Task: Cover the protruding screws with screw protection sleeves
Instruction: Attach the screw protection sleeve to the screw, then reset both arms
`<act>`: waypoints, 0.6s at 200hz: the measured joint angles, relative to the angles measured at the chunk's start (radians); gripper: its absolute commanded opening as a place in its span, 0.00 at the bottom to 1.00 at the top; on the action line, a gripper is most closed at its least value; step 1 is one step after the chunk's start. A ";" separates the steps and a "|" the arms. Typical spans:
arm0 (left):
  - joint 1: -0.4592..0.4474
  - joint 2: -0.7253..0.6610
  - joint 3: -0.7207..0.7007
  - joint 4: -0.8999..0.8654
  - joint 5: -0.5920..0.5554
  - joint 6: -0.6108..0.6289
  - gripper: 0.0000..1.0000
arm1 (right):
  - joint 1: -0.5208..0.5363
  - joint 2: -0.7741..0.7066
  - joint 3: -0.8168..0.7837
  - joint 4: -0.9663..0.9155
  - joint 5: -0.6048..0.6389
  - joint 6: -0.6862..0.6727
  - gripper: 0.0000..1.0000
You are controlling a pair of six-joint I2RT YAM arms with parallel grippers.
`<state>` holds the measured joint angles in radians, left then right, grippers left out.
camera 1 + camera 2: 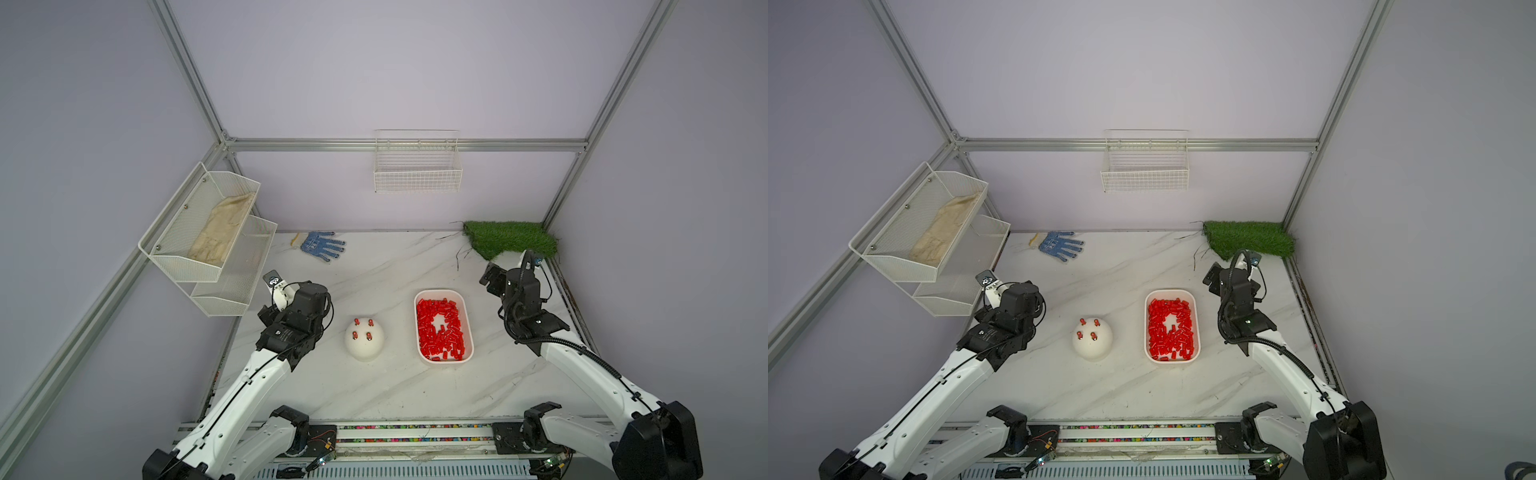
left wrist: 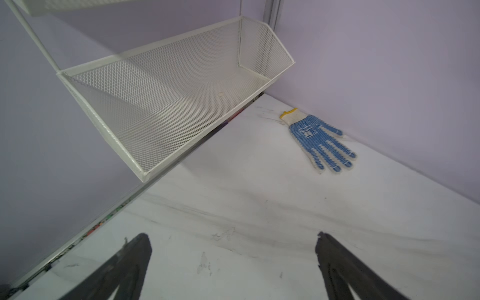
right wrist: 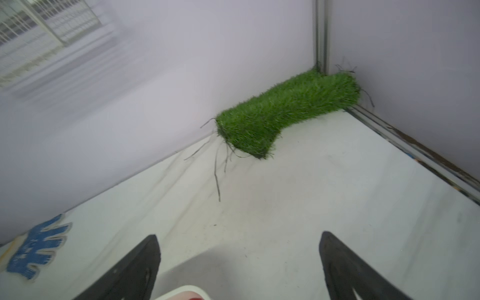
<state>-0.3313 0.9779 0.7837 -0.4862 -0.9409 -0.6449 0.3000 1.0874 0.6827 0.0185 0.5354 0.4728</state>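
presently both grippers are held wide open and empty: the left gripper (image 2: 233, 239) at ten o'clock of the white dome (image 1: 365, 351), the right gripper (image 3: 239, 237) at two o'clock of the tray (image 1: 440, 292). four red sleeves (image 1: 356, 322) are seen upright on the dome's top, screws beneath hidden. loose sleeves (image 1: 426, 332) are heaped in the tray, at three o'clock of the dome.

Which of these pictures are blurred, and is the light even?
Right wrist view: motion-smeared, worst at the wire basket and the glove. Left wrist view: sharp, mesh shelf and glove crisp. Both top views: sharp, soft even light, the white dome very bright.
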 measured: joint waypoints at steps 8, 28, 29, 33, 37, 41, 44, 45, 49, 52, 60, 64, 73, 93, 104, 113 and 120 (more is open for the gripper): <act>0.020 0.021 -0.025 0.031 -0.011 0.027 1.00 | -0.003 -0.020 -0.045 0.016 0.035 -0.017 0.97; 0.060 0.063 -0.067 0.077 -0.035 0.063 1.00 | -0.010 -0.058 -0.106 0.042 0.105 -0.055 0.97; 0.061 0.065 -0.068 0.077 -0.036 0.064 1.00 | -0.011 -0.059 -0.106 0.043 0.106 -0.056 0.97; 0.066 0.072 -0.074 0.083 -0.042 0.067 1.00 | -0.013 -0.066 -0.111 0.048 0.114 -0.063 0.97; 0.071 0.076 -0.078 0.089 -0.047 0.070 1.00 | -0.014 -0.071 -0.114 0.055 0.124 -0.068 0.97; 0.074 0.081 -0.082 0.092 -0.055 0.074 1.00 | -0.015 -0.077 -0.116 0.062 0.132 -0.074 0.97; 0.076 0.084 -0.085 0.096 -0.060 0.079 1.00 | -0.016 -0.079 -0.117 0.066 0.136 -0.077 0.97; 0.077 0.084 -0.087 0.098 -0.063 0.081 1.00 | -0.016 -0.080 -0.117 0.068 0.138 -0.078 0.97; 0.078 0.086 -0.092 0.105 -0.069 0.084 1.00 | -0.017 -0.084 -0.119 0.076 0.145 -0.084 0.97; 0.080 0.087 -0.095 0.108 -0.072 0.089 1.00 | -0.018 -0.085 -0.119 0.081 0.150 -0.087 0.97; 0.084 0.086 -0.108 0.127 -0.085 0.099 1.00 | -0.019 -0.088 -0.121 0.096 0.158 -0.095 0.97; 0.085 0.085 -0.113 0.136 -0.089 0.103 1.00 | -0.021 -0.088 -0.122 0.103 0.162 -0.099 0.97; 0.090 0.081 -0.132 0.164 -0.097 0.115 1.00 | -0.023 -0.086 -0.128 0.120 0.167 -0.108 0.97; 0.098 0.061 -0.185 0.226 -0.107 0.145 1.00 | -0.027 -0.065 -0.137 0.154 0.176 -0.130 0.97; 0.102 0.041 -0.217 0.266 -0.108 0.169 1.00 | -0.028 -0.047 -0.140 0.170 0.178 -0.142 0.97; 0.106 0.024 -0.241 0.296 -0.107 0.187 1.00 | -0.030 -0.031 -0.144 0.191 0.179 -0.155 0.97; 0.109 0.010 -0.258 0.319 -0.106 0.203 1.00 | -0.031 -0.020 -0.149 0.204 0.179 -0.163 0.97</act>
<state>-0.2218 0.9882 0.5255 -0.1673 -1.0473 -0.4423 0.2691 1.0672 0.5335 0.2230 0.7139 0.3096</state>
